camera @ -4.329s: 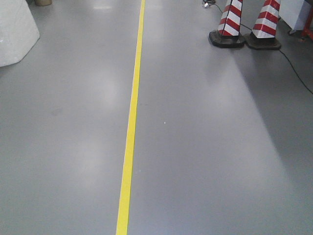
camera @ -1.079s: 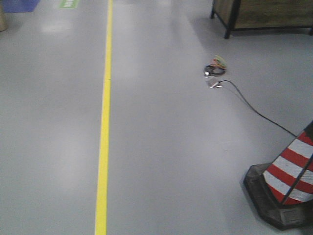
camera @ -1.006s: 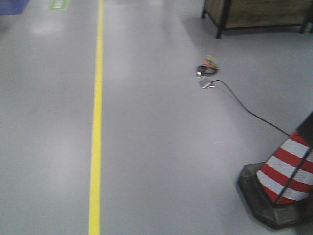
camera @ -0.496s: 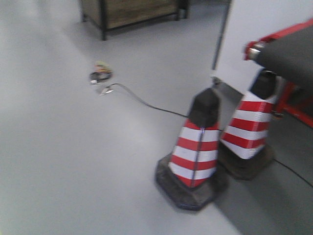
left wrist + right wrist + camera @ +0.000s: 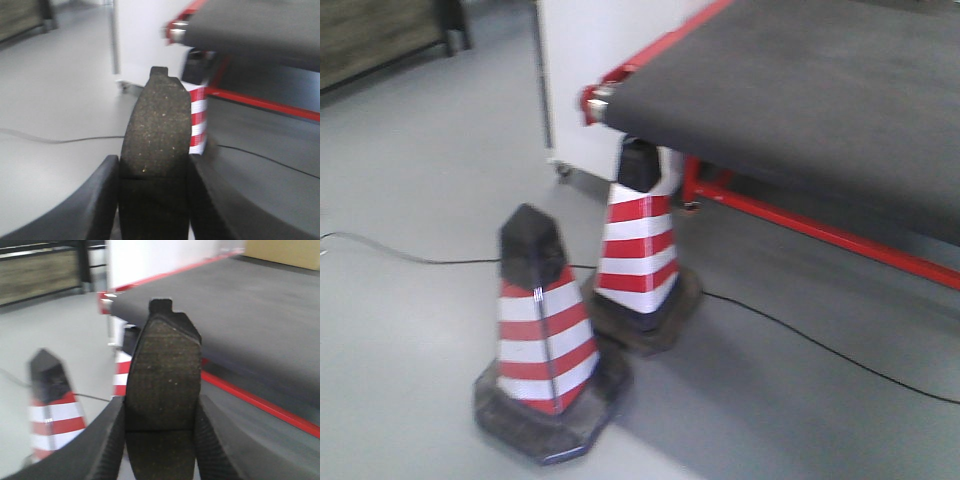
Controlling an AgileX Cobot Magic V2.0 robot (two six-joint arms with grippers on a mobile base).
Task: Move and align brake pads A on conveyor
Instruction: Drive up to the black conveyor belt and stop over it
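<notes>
— Right, left gripper (image 5: 153, 165) first: both black fingers (image 5: 100, 200) are pressed onto the flanks of a brake pad (image 5: 157, 125). It stands upright between them, notched tab on top, speckled face to the lens.

— And the right gripper (image 5: 161, 412)?

— Same picture there. The jaws are closed in on a second brake pad (image 5: 164, 365), also upright with its tab at the top.

— Where's the belt?

— The conveyor (image 5: 260, 300) lies ahead of the right jaws and off to the right, well apart from that pad, with a red frame rail (image 5: 260, 402) below it. From the left jaws it sits up and to the right, blurred.

— What's in between?

— Two red-and-white cones on the grey floor (image 5: 400, 320). The near cone (image 5: 545, 330) stands just beside the far cone (image 5: 642, 250), whose black tip is tucked under the belt's end. A black cable (image 5: 800, 335) trails across the floor behind them, and a white panel (image 5: 590, 60) rises past the belt's corner.
</notes>
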